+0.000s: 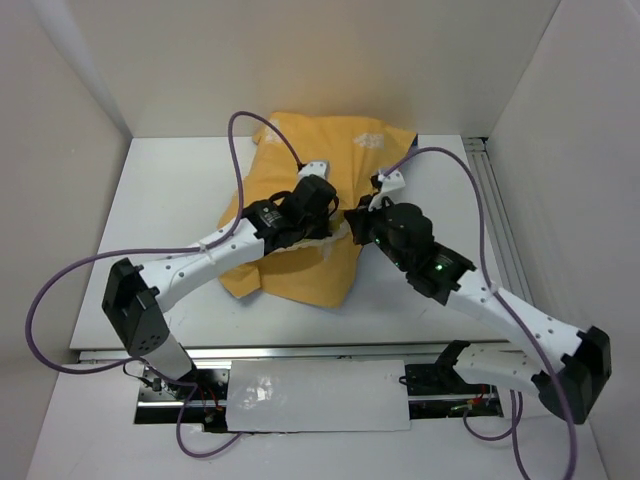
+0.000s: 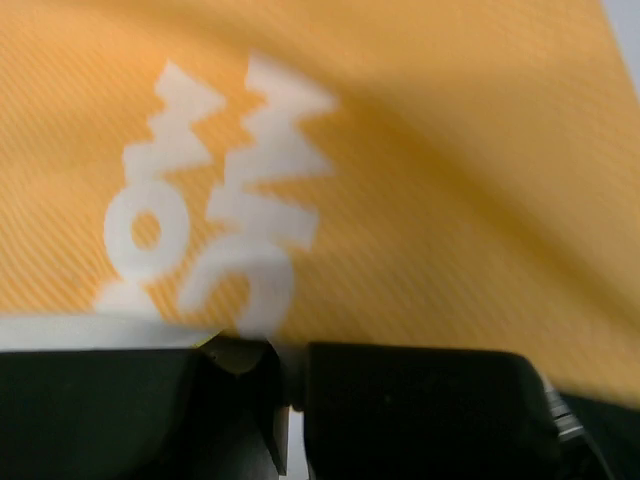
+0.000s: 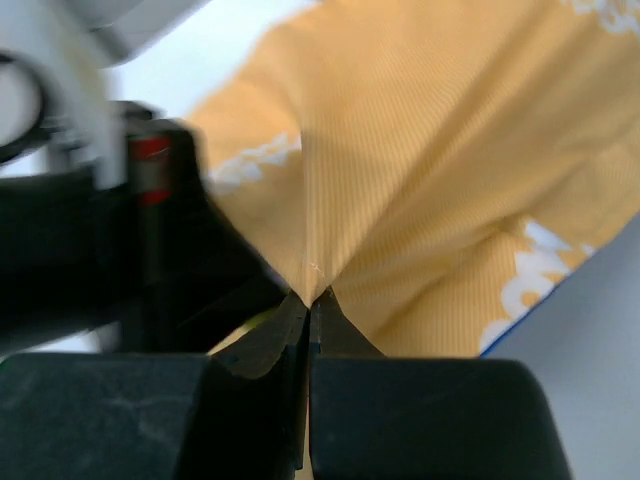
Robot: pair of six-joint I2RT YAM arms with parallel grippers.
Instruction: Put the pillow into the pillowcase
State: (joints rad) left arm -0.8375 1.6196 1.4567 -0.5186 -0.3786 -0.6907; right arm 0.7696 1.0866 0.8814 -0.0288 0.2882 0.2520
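1. Right gripper: jaws pressed together, pinching a raised fold of the pillowcase.
2. Left gripper: jaws nearly together at the orange cloth; we cannot tell whether they hold anything.
3. We see the pillowcase lying orange side up on the table, centre to far. Its long axis runs near to far, and the far end leans right.

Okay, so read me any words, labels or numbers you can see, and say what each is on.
Large white lettering on the orange-yellow fabric pillowcase, left wrist view: blurred and partly hidden, unreadable.
Smaller white print patches on it, top and right wrist views: too small or cut off.
No other text shows.
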